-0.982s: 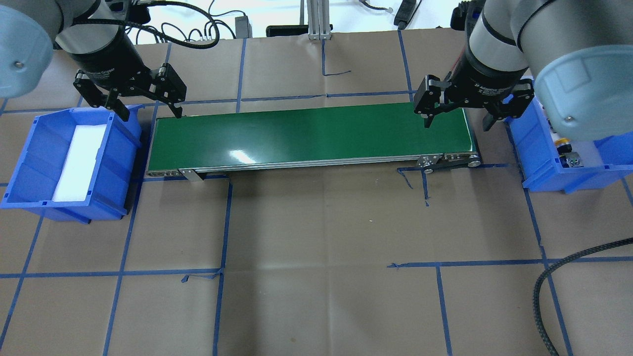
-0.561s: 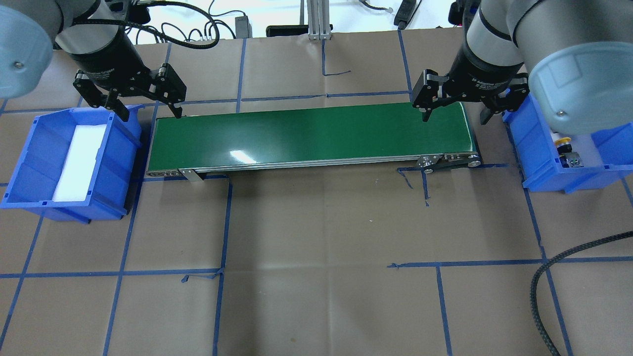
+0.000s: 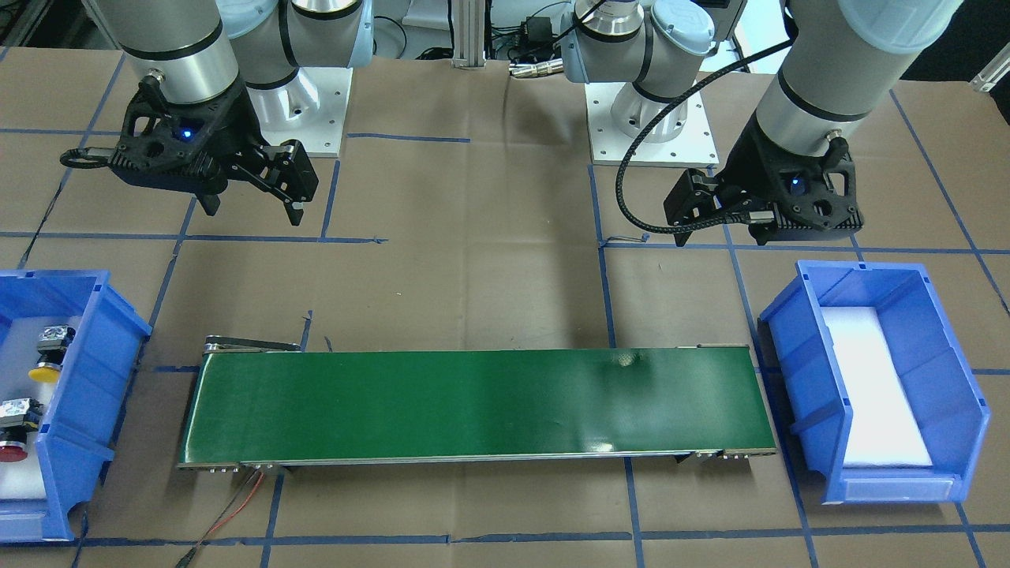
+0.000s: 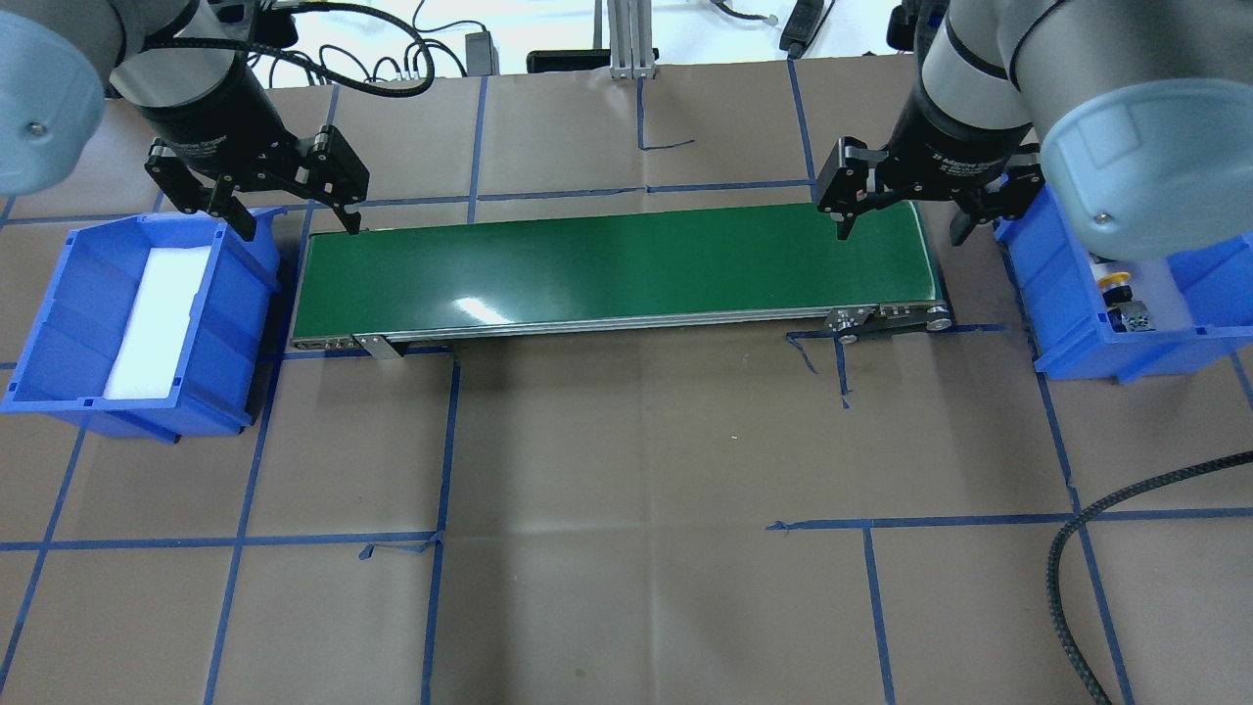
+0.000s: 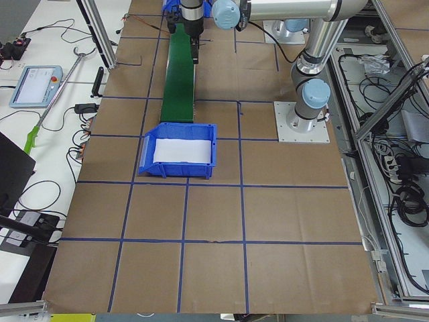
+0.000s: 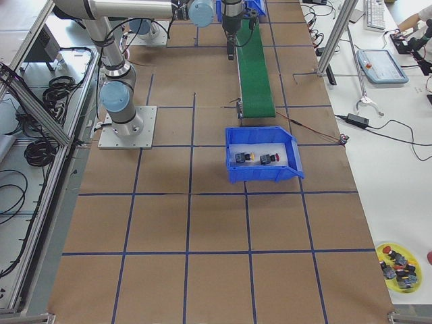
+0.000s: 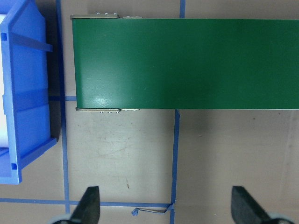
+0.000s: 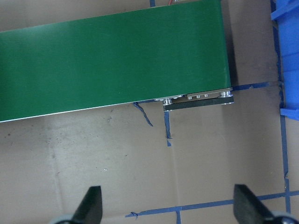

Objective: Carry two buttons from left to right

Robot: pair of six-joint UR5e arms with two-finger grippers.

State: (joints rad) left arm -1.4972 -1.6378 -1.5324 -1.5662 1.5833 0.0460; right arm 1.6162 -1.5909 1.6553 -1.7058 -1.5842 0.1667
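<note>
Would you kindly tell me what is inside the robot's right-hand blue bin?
The right bin holds a yellow button and red button on white foam; beneath the foam is hidden.

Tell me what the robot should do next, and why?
Probably pull the right arm's open fingers back to rest: the yellow-capped push-button and red-capped push-button already lie in the blue plastic bin on its right, and the left arm's fingers hold nothing.
</note>
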